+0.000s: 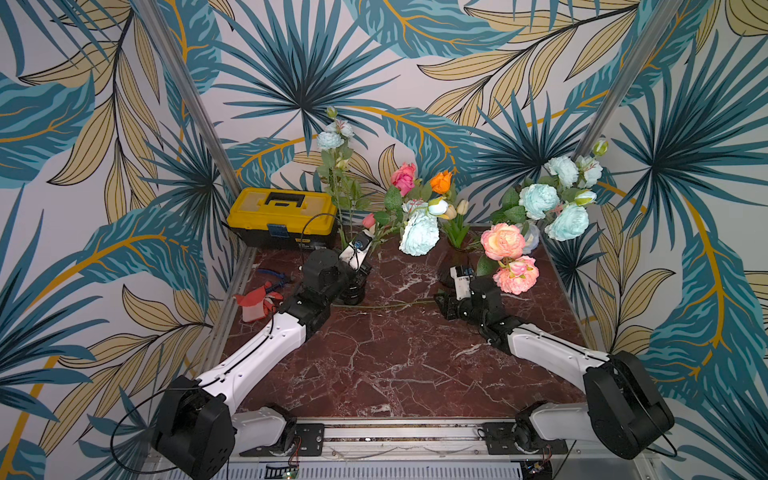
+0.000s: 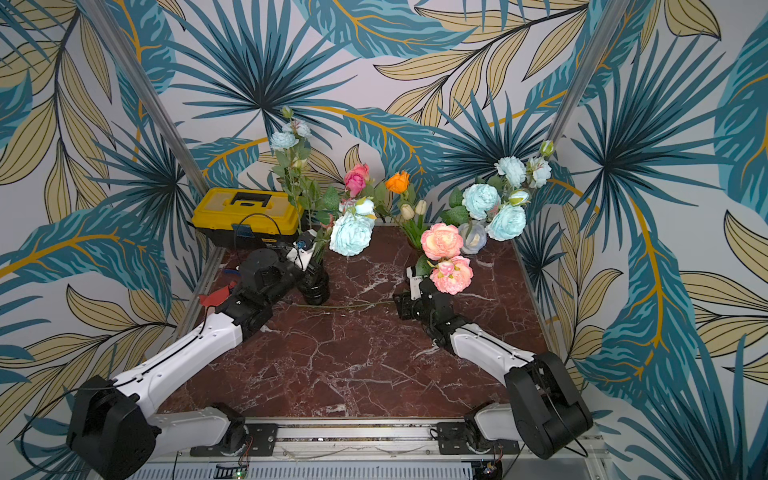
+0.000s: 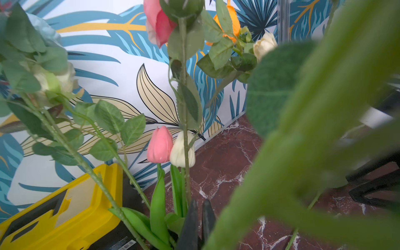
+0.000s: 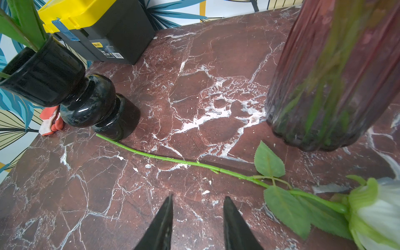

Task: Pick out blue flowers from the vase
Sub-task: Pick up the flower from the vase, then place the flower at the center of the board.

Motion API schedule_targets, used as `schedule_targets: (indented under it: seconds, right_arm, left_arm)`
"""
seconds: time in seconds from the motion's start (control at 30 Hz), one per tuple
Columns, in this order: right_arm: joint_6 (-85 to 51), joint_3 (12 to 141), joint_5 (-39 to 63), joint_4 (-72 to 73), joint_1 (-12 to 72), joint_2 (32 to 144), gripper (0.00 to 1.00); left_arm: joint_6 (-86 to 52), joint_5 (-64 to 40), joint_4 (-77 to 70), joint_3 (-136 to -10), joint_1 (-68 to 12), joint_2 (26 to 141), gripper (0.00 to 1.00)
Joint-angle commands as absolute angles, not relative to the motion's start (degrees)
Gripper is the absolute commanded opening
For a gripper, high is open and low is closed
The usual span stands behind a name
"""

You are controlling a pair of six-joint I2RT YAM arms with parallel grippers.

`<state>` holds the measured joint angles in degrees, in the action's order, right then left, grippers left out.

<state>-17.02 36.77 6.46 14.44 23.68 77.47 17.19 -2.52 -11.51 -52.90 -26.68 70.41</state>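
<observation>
I'm at the grasp: left hand (image 3: 200,202) closed among stems (image 3: 185,173) at the black vase (image 4: 95,99), which stem I cannot tell, right hand (image 4: 198,197) apart and empty; next, I judge, lift straight up to free the blue flower (image 1: 419,232) leaning right from it.

Both top views look steeply down from above the near edge of the bench (image 1: 395,365), covering all of it; the left wrist view sits close among stems (image 3: 184,97), facing the far wall (image 3: 108,71); the right wrist view, low, faces the black vase (image 4: 86,101) and far left corner; all share the yellow toolbox (image 4: 71,13).
</observation>
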Motion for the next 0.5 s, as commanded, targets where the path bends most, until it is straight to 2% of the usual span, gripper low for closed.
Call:
schedule_targets:
  seconds: [0.0, 0.37, 0.47]
  right_arm:
    - [-15.65, 38.35, 6.15, 12.91, 23.99, 75.96, 0.39]
    - [-12.54, 42.97, 5.91, 1.72, 23.99, 69.03, 0.38]
    - [-12.04, 43.57, 6.64, -1.31, 24.03, 66.15, 0.38]
  left_arm:
    - [17.57, -1.71, -12.52, -53.85, -26.73, 67.04, 0.00]
    - [18.35, -1.82, -5.47, -56.57, -26.85, 58.02, 0.00]
    - [23.17, 1.99, 0.18, -57.63, -30.00, 56.55, 0.00]
